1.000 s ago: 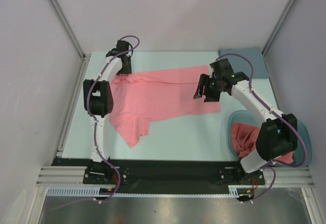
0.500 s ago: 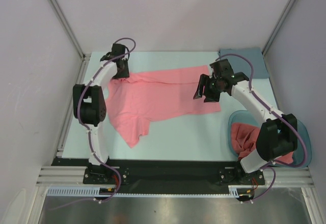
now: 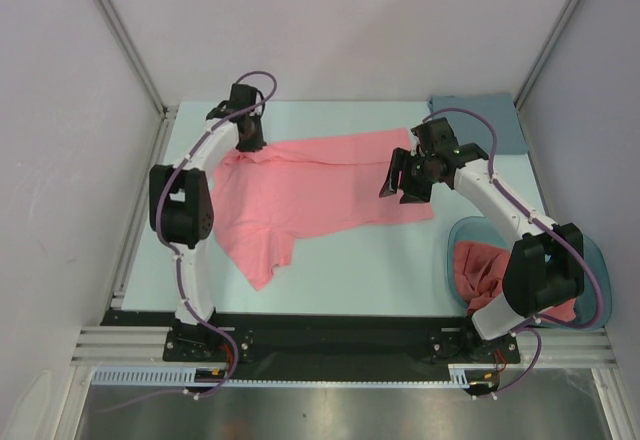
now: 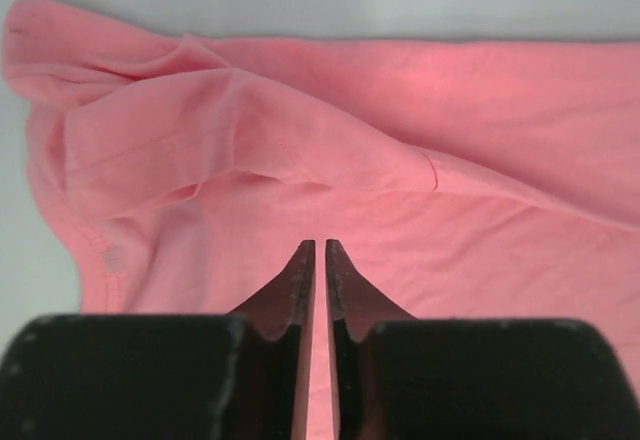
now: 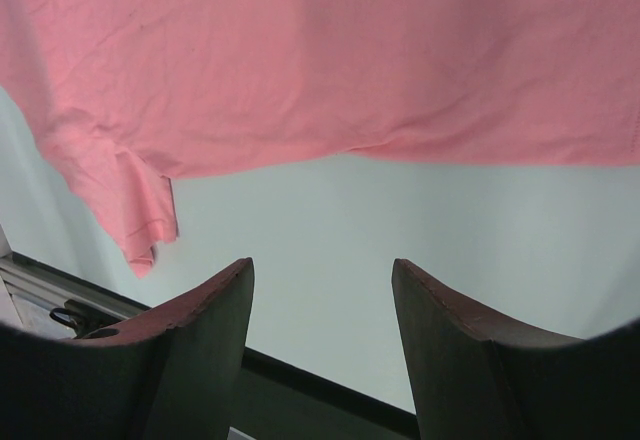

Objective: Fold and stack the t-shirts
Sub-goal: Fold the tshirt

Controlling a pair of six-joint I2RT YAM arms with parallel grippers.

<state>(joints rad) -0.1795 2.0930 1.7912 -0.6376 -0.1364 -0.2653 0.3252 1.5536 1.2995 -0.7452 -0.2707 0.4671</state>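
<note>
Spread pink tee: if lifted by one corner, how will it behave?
Probably floppy: the t-shirt lies flat on the table with soft folds. Likely thin and light, given its fine wrinkles. Pushed, it would probably bunch, not slide.

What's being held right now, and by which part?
Right jaws open, empty. Left jaws nearly shut over the t-shirt near its far corner; no cloth is pinched.

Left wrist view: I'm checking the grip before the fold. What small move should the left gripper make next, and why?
Probably opening and lowering slightly. The left gripper is nearly closed above the t-shirt beside its bunched sleeve; no cloth is pinched, and it must open and come down to grip any.
</note>
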